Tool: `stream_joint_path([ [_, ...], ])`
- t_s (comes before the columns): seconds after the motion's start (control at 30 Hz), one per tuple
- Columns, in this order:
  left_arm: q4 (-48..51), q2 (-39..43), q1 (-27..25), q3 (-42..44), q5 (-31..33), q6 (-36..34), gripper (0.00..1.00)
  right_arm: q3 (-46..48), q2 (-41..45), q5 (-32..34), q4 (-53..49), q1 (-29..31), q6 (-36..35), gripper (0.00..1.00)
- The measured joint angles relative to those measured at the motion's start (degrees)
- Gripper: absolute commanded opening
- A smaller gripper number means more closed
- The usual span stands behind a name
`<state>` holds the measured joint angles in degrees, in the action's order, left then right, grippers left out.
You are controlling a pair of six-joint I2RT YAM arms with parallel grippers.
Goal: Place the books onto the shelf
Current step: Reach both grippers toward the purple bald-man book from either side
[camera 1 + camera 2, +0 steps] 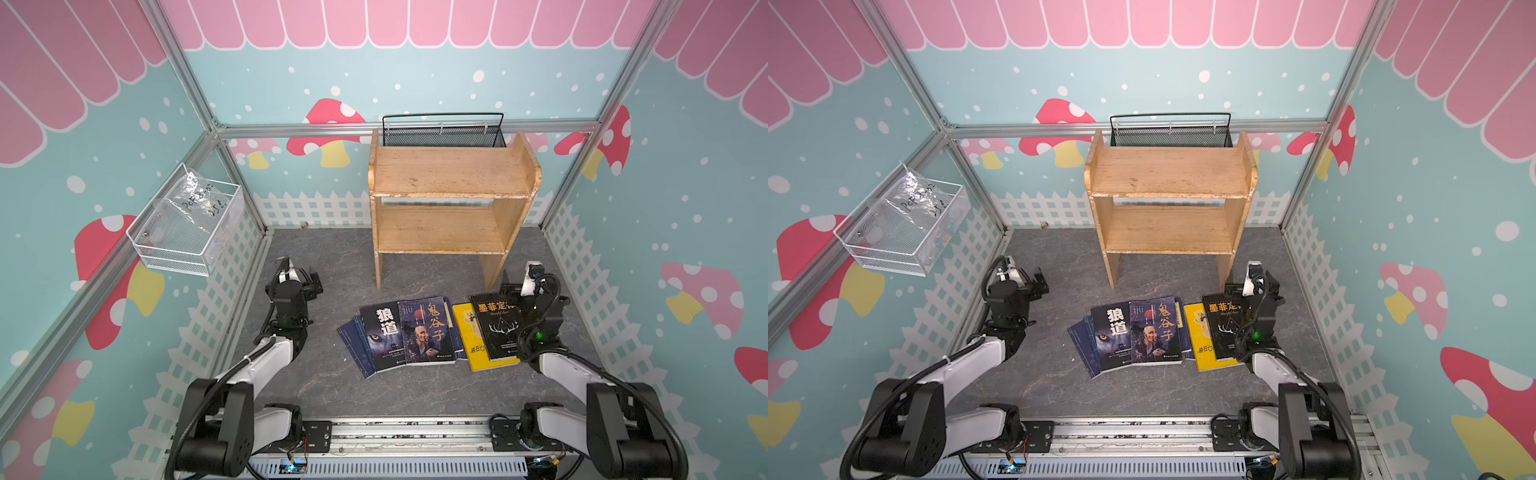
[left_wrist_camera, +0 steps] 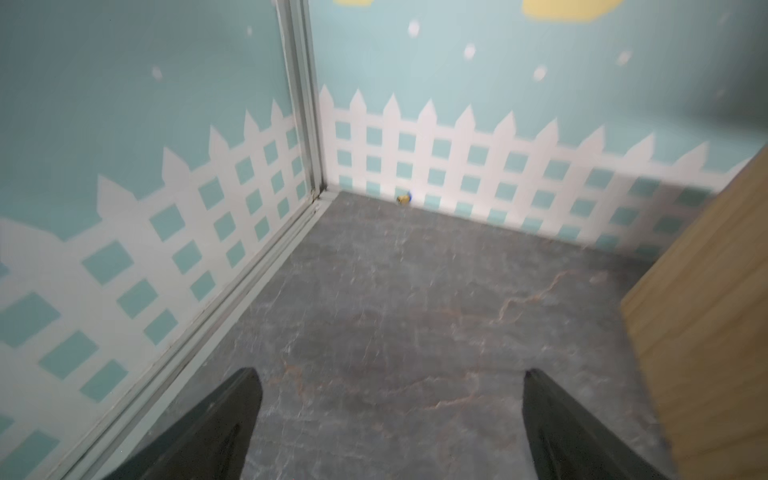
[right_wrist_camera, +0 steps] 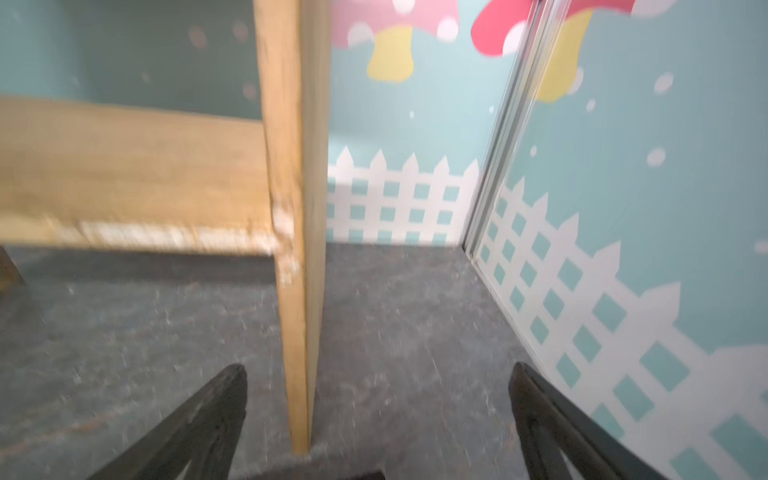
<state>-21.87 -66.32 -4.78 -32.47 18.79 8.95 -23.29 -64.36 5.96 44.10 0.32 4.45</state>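
The books lie flat and overlapping on the grey floor in both top views: navy ones (image 1: 353,345), a black wolf-eye one (image 1: 384,336), a robed-man one (image 1: 428,330), a yellow one (image 1: 471,340) and a black antler one (image 1: 498,328). Behind them stands the wooden shelf (image 1: 451,174) (image 1: 1169,172), both tiers bare. My left gripper (image 1: 309,282) (image 2: 390,374) hangs open over bare floor, left of the books. My right gripper (image 1: 509,284) (image 3: 378,368) is open just in front of the shelf's right leg (image 3: 297,291), above the antler book's far corner.
A black mesh basket (image 1: 444,133) hangs on the back wall behind the shelf. A white wire basket (image 1: 187,224) holding a plastic bag juts from the left wall. A small yellow scrap (image 2: 404,198) lies at the back wall. The arms' rail (image 1: 407,432) runs along the front.
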Motion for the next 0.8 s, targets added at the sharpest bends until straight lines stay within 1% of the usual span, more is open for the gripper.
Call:
stream_joint_path([
  [0.07, 7.32, 5.01, -1.22, -4.46, -3.34, 4.31, 0.99, -3.58, 4.9, -2.56, -7.76, 0.04, 2.23, 1.0],
  [0.13, 12.26, 8.11, -3.06, -6.51, -6.88, 8.59, 1.0, -5.53, 8.83, -5.38, -14.34, 0.07, 5.2, 1.0],
  [0.2, 16.35, 9.75, -6.14, -6.99, -10.01, 13.53, 0.99, -6.01, 11.93, -8.94, -19.65, 0.11, 8.81, 1.0],
  [0.27, 20.0, 9.73, -10.32, -6.84, -12.74, 19.17, 1.0, -6.01, 14.25, -13.75, -24.83, 0.44, 13.27, 1.0],
  [0.33, 21.46, 8.79, -14.45, -6.03, -15.28, 24.55, 0.99, -5.77, 15.34, -18.4, -28.39, 1.7, 17.94, 1.0],
  [0.4, 21.68, 7.08, -18.93, -4.87, -17.86, 30.32, 0.99, -5.07, 16.0, -21.9, -30.53, 4.42, 22.36, 1.0],
  [0.43, 21.49, 5.81, -21.46, -4.28, -18.97, 33.27, 0.99, -4.46, 16.24, -23.21, -31.45, 6.86, 24.94, 1.0],
  [0.53, 20.28, 1.84, -28.46, -2.95, -21.05, 40.5, 0.99, -2.78, 16.31, -24.37, -32.59, 14.43, 31.1, 1.0],
  [0.63, 18.73, -1.29, -34.23, -2.89, -21.38, 45.42, 0.99, -2.34, 15.28, -24.04, -32.33, 21.05, 36.5, 1.0],
  [0.73, 17.11, -2.71, -38.45, -2.97, -20.83, 47.5, 0.99, -2.47, 13.81, -22.56, -31.82, 26.36, 40.79, 1.0],
  [0.8, 15.8, -2.82, -39.78, -2.99, -20.7, 47.93, 1.0, -2.47, 13.16, -21.42, -31.04, 29.03, 43.15, 1.0],
])
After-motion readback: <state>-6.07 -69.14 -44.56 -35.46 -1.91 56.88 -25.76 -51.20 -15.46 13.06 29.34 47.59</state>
